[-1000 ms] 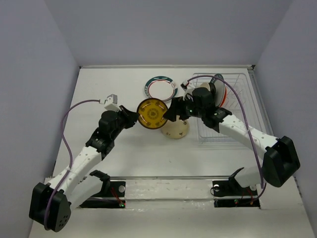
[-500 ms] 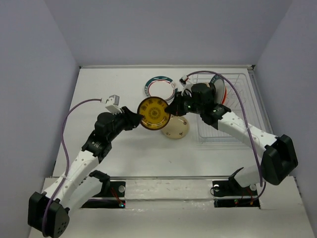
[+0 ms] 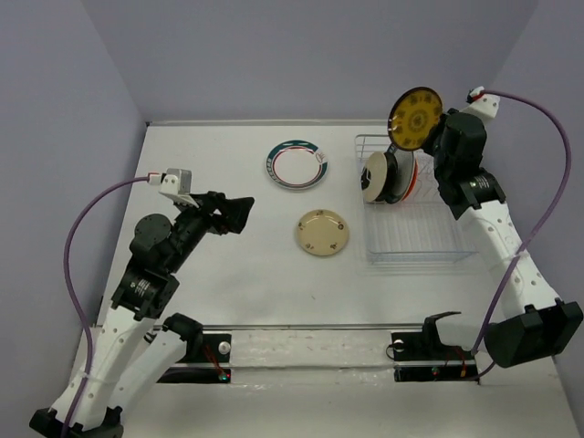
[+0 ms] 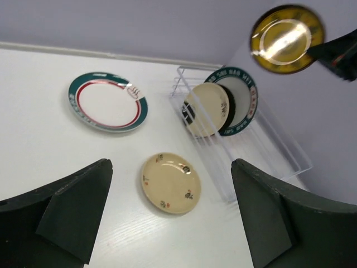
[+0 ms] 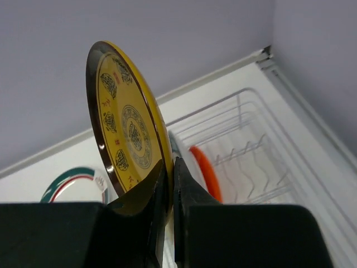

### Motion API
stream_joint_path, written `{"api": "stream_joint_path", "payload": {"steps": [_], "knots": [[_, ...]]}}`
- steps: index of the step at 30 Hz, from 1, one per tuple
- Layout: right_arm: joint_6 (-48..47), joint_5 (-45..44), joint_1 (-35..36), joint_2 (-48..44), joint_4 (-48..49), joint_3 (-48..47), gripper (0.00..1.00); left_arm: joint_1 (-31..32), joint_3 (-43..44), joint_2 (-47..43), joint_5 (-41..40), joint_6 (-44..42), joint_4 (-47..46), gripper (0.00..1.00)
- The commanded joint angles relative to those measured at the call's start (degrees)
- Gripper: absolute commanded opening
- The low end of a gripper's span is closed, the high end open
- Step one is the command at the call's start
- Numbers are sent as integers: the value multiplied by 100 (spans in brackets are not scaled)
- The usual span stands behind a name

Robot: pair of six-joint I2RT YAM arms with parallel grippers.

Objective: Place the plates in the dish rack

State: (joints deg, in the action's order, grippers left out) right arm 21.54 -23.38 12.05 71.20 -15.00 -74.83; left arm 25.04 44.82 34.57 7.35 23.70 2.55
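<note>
The right tool (image 5: pixel 169 173) is clenched on the rim of the mustard-brown plate (image 3: pixel 415 118), holding it upright in the air above the far end of the dish rack (image 3: pixel 429 245). The rack sits along the right edge of the worktop (image 3: pixel 237 274), near the far right corner. A cream plate (image 3: pixel 375 176), a dark-rimmed white plate (image 4: pixel 243 95) and an orange plate (image 5: pixel 209 172) stand on edge in the rack. The left tool (image 3: pixel 239 213) hangs released, holding nothing, over the worktop's left half. A second cream plate (image 3: pixel 321 232) and a green-rimmed plate (image 3: pixel 297 165) lie flat mid-worktop.

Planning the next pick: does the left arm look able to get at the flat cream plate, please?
Probably yes: the left gripper is open and empty, and the cream plate lies flat and uncovered, nothing between them.
</note>
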Motion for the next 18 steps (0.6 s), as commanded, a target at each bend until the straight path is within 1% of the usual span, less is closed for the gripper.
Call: {"api": "stream_joint_path", "payload": {"steps": [1,2,4,8,9,12,18], "knots": [[-1053,-2677,-1,16,460,-383,7,1,-377,41,-209,-498,457,99],[-1429,-2872,-71,173,594,-383,7,10,-316,94,-78,-524,509,99],[-1748,-3128,-124,411,709,-497,7,10,-325,85,-24,-560,449,99],[-2092,-3190,-124,974,753,-594,7,1,-325,59,-50,-648,518,99],[-2301,-3391,-124,1123,771,-577,7,1,-325,42,-59,-656,536,99],[-2426,-3393,-124,1212,815,-419,7,10,-342,-20,-59,-657,545,99],[-2357,-2999,-124,1484,850,-15,7,10,-324,33,3,-665,528,99]]}}
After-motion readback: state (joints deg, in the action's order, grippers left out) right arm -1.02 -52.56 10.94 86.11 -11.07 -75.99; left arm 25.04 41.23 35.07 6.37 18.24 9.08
